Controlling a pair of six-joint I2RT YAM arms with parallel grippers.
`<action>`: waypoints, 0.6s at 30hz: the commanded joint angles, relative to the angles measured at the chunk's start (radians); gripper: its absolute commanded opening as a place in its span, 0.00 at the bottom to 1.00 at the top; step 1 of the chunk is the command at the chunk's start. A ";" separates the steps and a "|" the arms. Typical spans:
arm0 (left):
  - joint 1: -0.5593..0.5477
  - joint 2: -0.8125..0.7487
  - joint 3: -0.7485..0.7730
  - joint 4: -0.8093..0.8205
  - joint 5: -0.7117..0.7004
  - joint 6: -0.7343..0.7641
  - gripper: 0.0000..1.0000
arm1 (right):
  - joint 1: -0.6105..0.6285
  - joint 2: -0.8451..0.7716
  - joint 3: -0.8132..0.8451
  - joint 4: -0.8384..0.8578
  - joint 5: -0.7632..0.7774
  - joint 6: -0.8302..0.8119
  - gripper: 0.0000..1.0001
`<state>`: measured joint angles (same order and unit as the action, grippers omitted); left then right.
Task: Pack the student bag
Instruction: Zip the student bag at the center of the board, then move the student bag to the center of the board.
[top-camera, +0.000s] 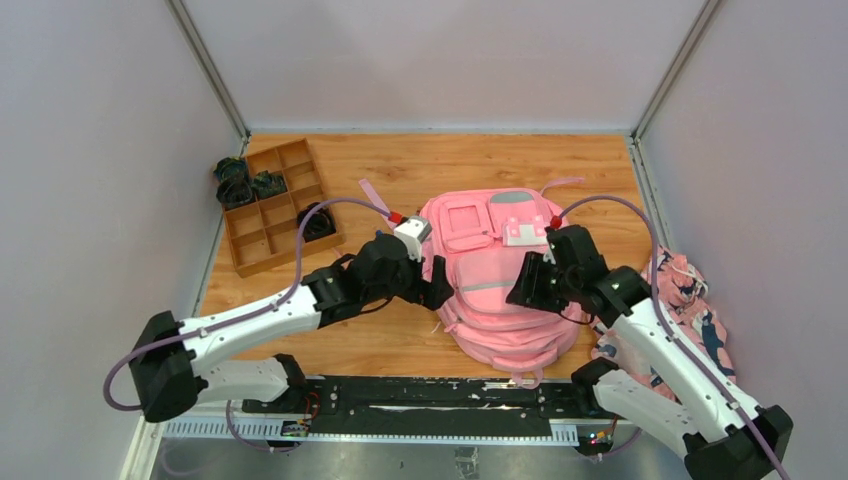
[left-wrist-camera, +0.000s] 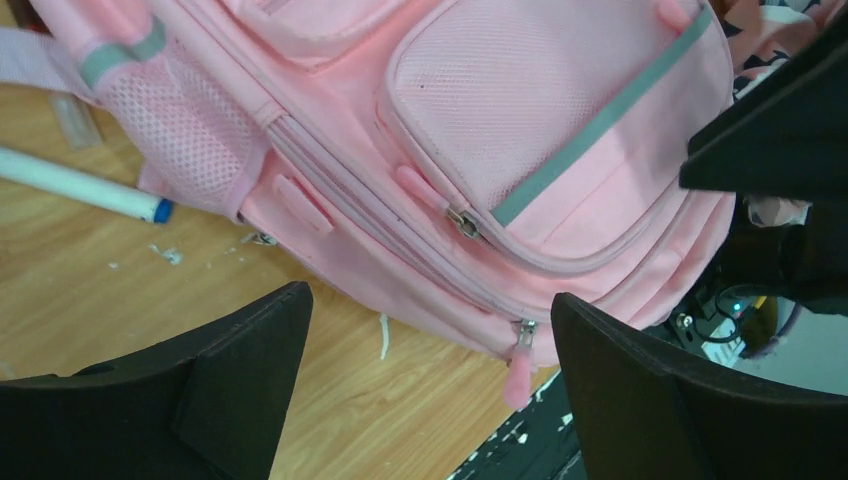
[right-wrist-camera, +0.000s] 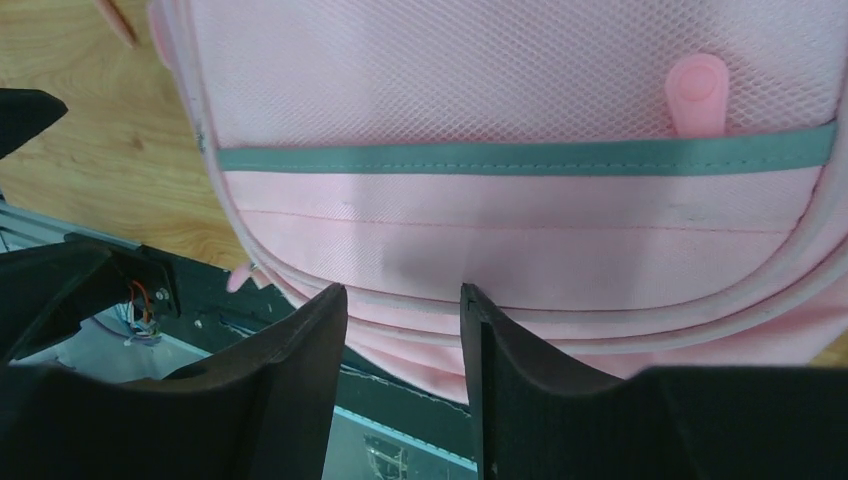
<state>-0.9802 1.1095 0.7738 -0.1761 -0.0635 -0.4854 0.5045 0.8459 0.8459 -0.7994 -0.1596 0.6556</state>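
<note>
**STUDENT BAG: HANDLING AND GRIP POINTS**

The student bag (top-camera: 495, 275) lies flat, front up, mid-table between both arms. It is judged soft, limp and light, so the fabric should fold rather than lift whole. The best hold is the pink zipper pull (left-wrist-camera: 518, 372) at its seam (a small target). The left gripper (left-wrist-camera: 425, 335) gapes wide and is empty. The right gripper (right-wrist-camera: 400, 300) stands narrowly apart over the lower edge, with nothing visibly pinched. The main compartment's state is hidden, and the patterned cloth (top-camera: 690, 290) sits partly behind the right arm.

A wooden tray (top-camera: 256, 246) sits far left on the table (top-camera: 400, 165), with dark tangled items (top-camera: 268, 184) at its far end and another (top-camera: 316, 222) in a right-side compartment. A patterned cloth (top-camera: 683, 280) lies at the right edge. A white stick with a blue tip (left-wrist-camera: 80, 185) lies on the wood.
</note>
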 joint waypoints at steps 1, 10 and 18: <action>0.014 0.116 0.040 0.014 0.045 -0.187 0.93 | 0.024 -0.001 -0.111 0.068 -0.034 0.076 0.50; 0.040 0.102 -0.037 0.124 0.052 -0.259 0.89 | -0.001 0.215 -0.172 0.309 0.104 0.027 0.50; 0.083 0.153 0.050 0.000 0.020 -0.245 0.89 | -0.178 0.469 0.068 0.358 0.072 -0.126 0.49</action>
<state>-0.9131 1.2423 0.7612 -0.1379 -0.0166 -0.7185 0.4118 1.2079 0.8429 -0.5079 -0.1917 0.6552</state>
